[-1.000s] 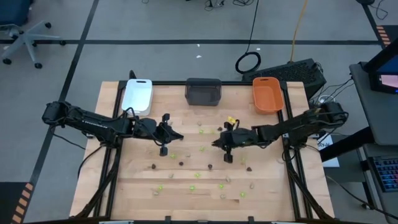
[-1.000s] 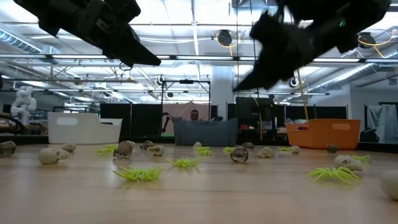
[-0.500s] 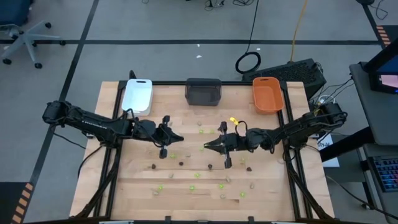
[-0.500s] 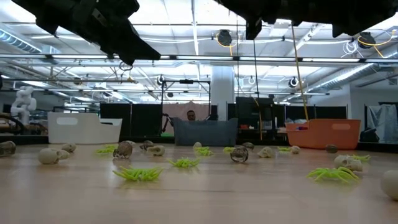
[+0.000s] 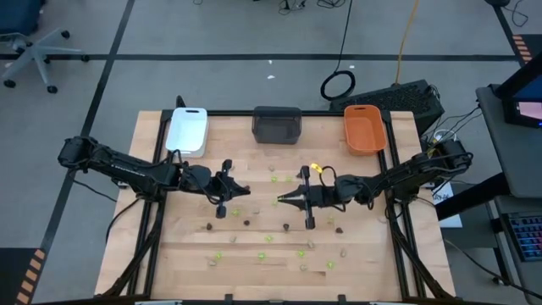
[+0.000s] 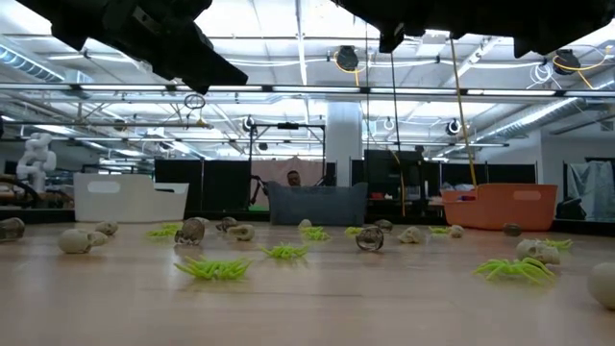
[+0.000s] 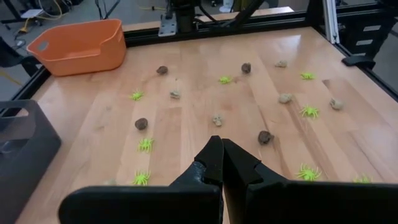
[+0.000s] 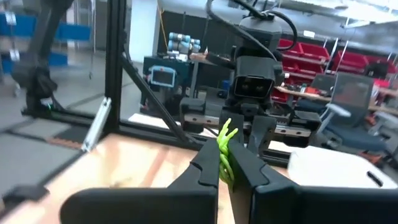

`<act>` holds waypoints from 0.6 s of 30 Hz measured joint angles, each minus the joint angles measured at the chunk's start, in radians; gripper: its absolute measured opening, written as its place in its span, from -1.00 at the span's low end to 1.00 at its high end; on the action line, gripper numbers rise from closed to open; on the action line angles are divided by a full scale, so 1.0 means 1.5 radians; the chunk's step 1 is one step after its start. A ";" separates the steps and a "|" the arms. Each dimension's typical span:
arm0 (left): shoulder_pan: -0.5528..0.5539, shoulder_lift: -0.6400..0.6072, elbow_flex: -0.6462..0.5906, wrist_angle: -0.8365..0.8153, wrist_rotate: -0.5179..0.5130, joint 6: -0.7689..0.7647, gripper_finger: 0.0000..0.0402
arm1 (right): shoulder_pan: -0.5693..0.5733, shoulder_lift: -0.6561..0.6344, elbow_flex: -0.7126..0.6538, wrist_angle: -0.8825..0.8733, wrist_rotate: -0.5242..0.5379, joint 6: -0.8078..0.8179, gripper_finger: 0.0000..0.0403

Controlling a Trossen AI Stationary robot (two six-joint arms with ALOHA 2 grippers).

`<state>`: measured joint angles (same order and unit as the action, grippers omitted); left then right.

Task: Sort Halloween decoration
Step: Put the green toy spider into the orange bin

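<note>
My right gripper [image 8: 225, 163], mid-table, pinches a lime green spider [image 8: 224, 144]; my left gripper [image 7: 222, 155] hovers closed, empty. I should carry it level, and release only over its tray.

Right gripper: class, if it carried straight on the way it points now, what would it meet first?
The right gripper, shut on a lime green piece, points across the table at the left gripper. Nothing shows between them, so probably that gripper first, though their heights are unclear.
</note>
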<state>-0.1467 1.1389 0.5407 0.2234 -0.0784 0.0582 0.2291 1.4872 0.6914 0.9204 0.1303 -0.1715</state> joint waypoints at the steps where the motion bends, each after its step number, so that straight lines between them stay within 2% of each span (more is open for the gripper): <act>1: -0.001 0.000 0.000 0.000 0.000 0.000 -1.00 | 0.000 0.000 0.000 -0.005 0.000 -0.019 -1.00; 18: -0.044 0.000 0.000 0.000 -0.001 -0.017 -1.00 | 0.000 0.000 0.000 -0.034 0.000 -0.386 -1.00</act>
<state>-0.2123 1.1389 0.5407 0.2232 -0.0803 0.0320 0.2291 1.4872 0.6918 0.8696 0.1303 -0.7508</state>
